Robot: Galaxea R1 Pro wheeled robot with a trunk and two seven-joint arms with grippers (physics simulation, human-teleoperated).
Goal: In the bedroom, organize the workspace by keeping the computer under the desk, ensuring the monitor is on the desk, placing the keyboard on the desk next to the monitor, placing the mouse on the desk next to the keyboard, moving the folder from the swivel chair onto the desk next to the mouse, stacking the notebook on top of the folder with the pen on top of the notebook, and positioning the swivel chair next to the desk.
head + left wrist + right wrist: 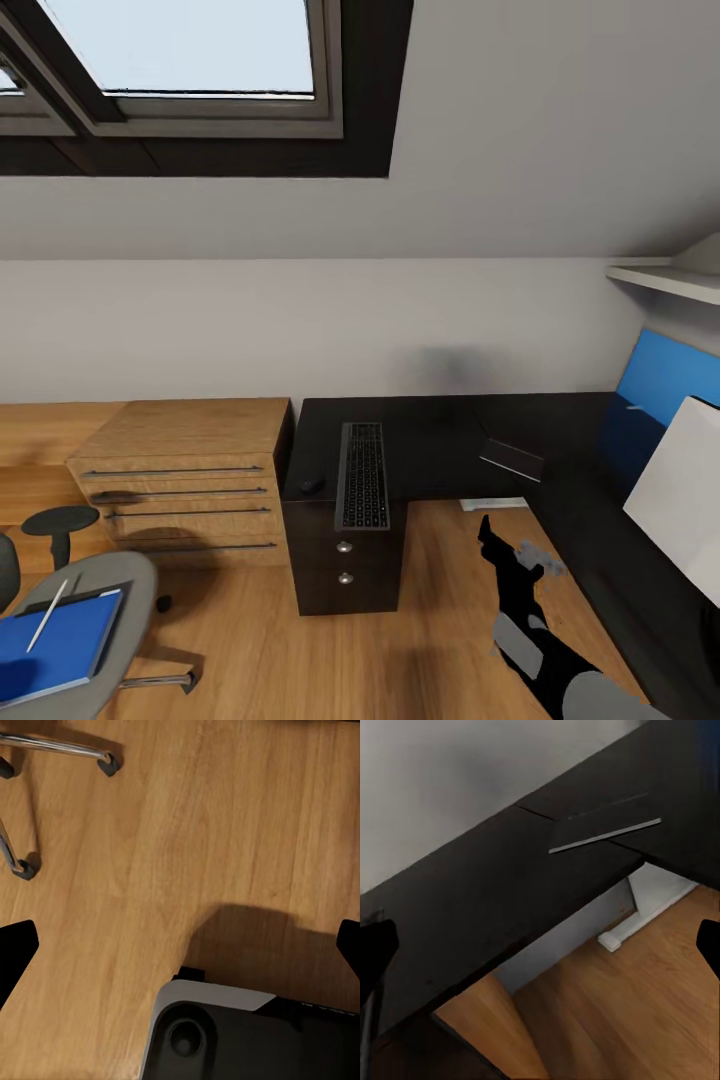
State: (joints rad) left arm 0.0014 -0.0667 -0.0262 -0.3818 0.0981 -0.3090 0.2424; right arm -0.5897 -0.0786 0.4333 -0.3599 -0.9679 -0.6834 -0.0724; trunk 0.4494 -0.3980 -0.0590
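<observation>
I'm looking down on the desk (450, 440) at centre frame, where the keyboard (362, 474) is lying lengthwise with the mouse (311, 484) just beside it on its left. The folder (60, 640) is sitting on the swivel chair (120, 590) at lower left, a pen (47, 614) resting on it. My right gripper (515, 552) is hovering at lower right, empty, fingers spread wide. The left gripper (180, 945) is open and empty.
</observation>
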